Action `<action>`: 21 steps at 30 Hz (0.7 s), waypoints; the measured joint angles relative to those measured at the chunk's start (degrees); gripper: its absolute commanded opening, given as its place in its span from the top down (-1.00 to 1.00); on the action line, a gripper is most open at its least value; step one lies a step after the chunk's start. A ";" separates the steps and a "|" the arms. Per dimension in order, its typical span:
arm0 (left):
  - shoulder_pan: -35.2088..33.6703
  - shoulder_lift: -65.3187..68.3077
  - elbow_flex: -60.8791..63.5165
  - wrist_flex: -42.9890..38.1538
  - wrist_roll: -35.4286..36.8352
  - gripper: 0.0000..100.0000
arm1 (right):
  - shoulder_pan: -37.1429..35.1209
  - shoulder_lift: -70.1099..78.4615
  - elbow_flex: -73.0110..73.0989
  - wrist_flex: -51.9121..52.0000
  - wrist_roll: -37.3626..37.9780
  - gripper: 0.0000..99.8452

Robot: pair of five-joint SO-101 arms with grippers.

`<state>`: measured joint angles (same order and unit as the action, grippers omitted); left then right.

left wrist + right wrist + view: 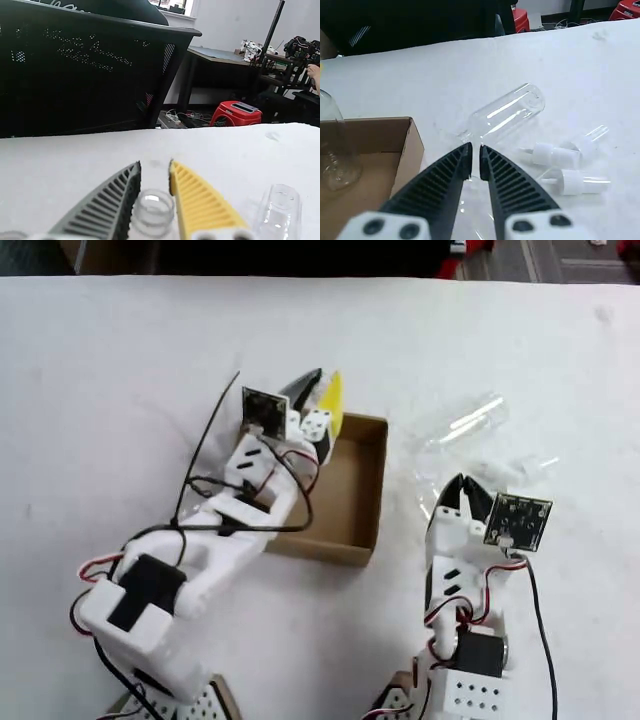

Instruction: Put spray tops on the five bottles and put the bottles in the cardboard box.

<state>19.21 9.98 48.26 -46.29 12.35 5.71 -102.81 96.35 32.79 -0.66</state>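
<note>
My left gripper (318, 392), with one black and one yellow finger, is shut on the neck of a clear topless bottle (152, 210) above the far corner of the cardboard box (383, 475). That bottle (331, 145) hangs upright over the box (370, 121). A second clear bottle (465, 425) lies on its side on the table right of the box, also in view as bottle (505, 115) and bottle (280, 205). Two white spray tops (555, 155) (580, 181) lie beside it. My right gripper (462, 490) (475, 150) hovers just short of the lying bottle, shut, nothing held.
The white table runs wide to the left and far side of the box. Beyond its far edge stand a black mesh panel (75, 65) and a red stool (235, 112). Both arm bases sit at the near edge.
</note>
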 measured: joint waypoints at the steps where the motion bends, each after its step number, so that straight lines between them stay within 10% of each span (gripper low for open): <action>1: 0.00 -0.18 0.00 0.62 -0.09 0.72 | 0.00 0.00 0.00 0.00 0.00 0.97; 21: 0.00 -15.82 0.00 10.90 -0.18 0.71 | 0.00 0.00 0.00 1.14 0.00 0.83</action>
<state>19.21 -5.85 48.26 -35.38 12.18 5.71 -102.81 96.35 33.93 -0.66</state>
